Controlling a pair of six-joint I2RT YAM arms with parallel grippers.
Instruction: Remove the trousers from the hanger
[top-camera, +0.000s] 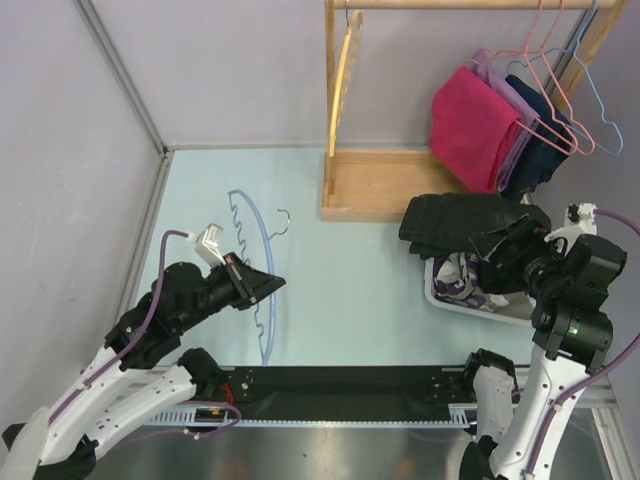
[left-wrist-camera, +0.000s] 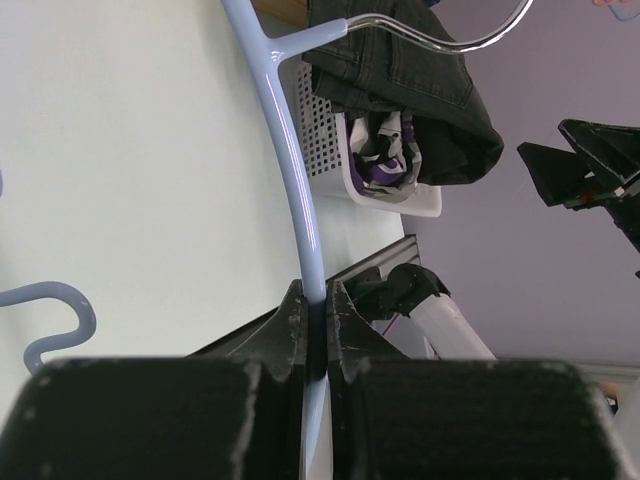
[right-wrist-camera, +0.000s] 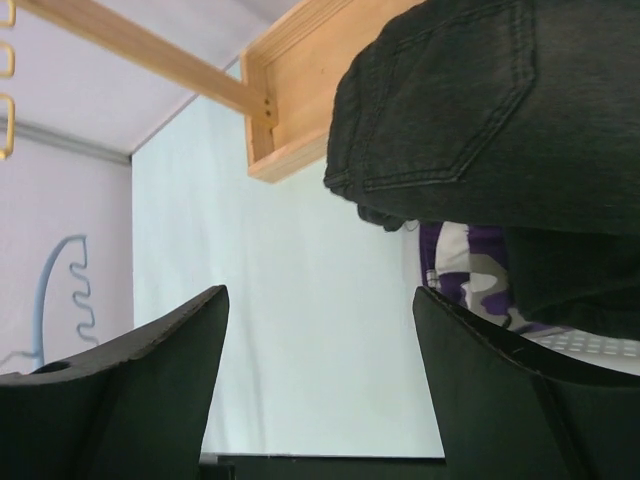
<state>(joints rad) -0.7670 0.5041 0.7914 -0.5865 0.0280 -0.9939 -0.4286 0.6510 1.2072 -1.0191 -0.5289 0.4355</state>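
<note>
The black trousers (top-camera: 455, 225) are already off the blue hanger (top-camera: 243, 215). They lie bunched across the top of the white basket (top-camera: 450, 298) near the right edge of the surface (top-camera: 350, 290), just in front of the wooden rack (top-camera: 380, 190). The hanger sits well apart from them, toward the left edge.

The left end effector (left-wrist-camera: 315, 300) is closed tight on the hanger's thin blue bar. Judging by that grip, it pins the frame so the cloth could slide free without dragging it along.

The right end effector (right-wrist-camera: 320, 295) hovers beside the trousers at the basket with its fingers (right-wrist-camera: 150, 370) spread wide and nothing between them. The garment rests on the basket alone, so it looks let go there on purpose, with other clothing underneath. By the look of things, the job is essentially finished.
</note>
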